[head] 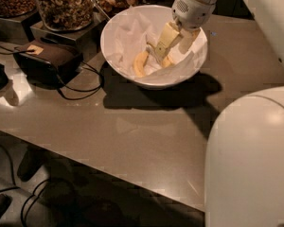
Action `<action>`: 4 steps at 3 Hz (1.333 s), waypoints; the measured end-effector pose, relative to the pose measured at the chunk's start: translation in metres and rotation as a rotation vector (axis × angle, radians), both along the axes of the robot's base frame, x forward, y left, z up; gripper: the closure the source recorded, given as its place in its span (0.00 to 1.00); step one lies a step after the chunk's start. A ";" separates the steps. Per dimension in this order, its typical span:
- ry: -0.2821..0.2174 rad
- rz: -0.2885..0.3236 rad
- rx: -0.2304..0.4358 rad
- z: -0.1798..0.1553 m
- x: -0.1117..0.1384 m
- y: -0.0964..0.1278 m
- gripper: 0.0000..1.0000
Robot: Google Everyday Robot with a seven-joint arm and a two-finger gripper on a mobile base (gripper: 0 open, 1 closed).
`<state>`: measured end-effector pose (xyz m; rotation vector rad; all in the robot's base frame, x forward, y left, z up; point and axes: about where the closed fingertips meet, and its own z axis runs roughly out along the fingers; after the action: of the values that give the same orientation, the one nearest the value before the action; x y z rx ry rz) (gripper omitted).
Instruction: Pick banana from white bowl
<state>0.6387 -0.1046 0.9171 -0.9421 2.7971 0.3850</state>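
Observation:
The white bowl (118, 41) stands at the back of the brown table, lined with crumpled white paper. A yellow banana (141, 64) lies curved in its bottom, and a second one to its right is partly hidden behind my fingers. My gripper (169, 52) reaches down into the bowl from the upper right. It is open, with its cream fingers (164, 39) apart just above the second banana. I cannot tell whether they touch it. Nothing is held.
Glass jars of nuts (64, 4) stand on dark stands at the back left. A dark box (49, 60) with cables (85, 86) lies left of the bowl. My white body (251, 160) fills the lower right. The table's front edge (85, 162) runs diagonally.

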 end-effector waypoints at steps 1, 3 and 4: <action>0.005 -0.009 -0.030 0.000 0.008 0.018 0.40; 0.012 -0.023 -0.042 0.001 0.016 0.036 0.41; 0.030 -0.044 -0.027 -0.005 0.017 0.032 0.42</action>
<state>0.6554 -0.0730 0.9118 -0.8861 2.8514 0.3584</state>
